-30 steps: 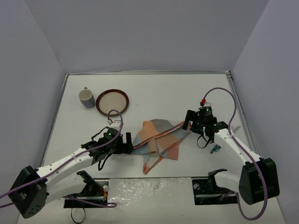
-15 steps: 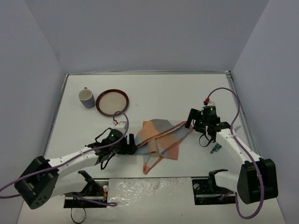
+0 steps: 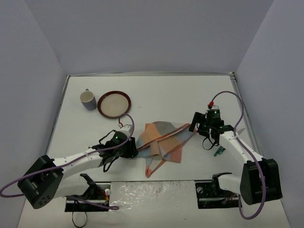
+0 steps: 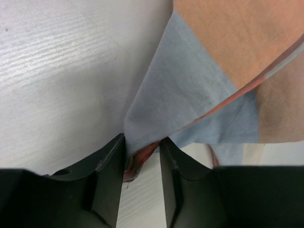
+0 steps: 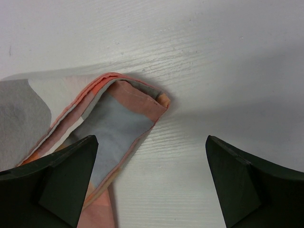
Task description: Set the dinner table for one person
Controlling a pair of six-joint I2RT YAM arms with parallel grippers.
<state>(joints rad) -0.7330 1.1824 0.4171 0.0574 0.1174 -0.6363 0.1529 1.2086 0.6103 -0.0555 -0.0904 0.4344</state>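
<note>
Dinner table [image 3: 166,92]: a rigid white top that fills the floor of the booth and carries everything. It is a fixed surface to lay things on, not something to grip.

At its far left stands one cup [image 3: 87,99], and just right of it sits one brown-rimmed plate [image 3: 114,104]. Both look hard and breakable.

Nearer the arms, the left gripper [image 4: 142,142] is low at the left corner of the mat [image 3: 164,142]. Its jaws stand narrow, with the blue, red-hemmed corner pinched between them.

The one plaid mat lies crumpled and folded over itself at mid-table. It is likely light, soft and limp, so it would sag and drag, not slide as a sheet. The corners are the sensible holds, one for each gripper, so that it can be drawn flat.

The right gripper [image 5: 151,140] hovers over the mat's right corner, where the layers are doubled over. Its jaws are spread wide and hold nothing, and the corner lies nearer its left finger.

One small green item [image 3: 218,152] lies beside the right arm, too small to identify.

Counted: one cup, one plate, one mat, two grippers.
</note>
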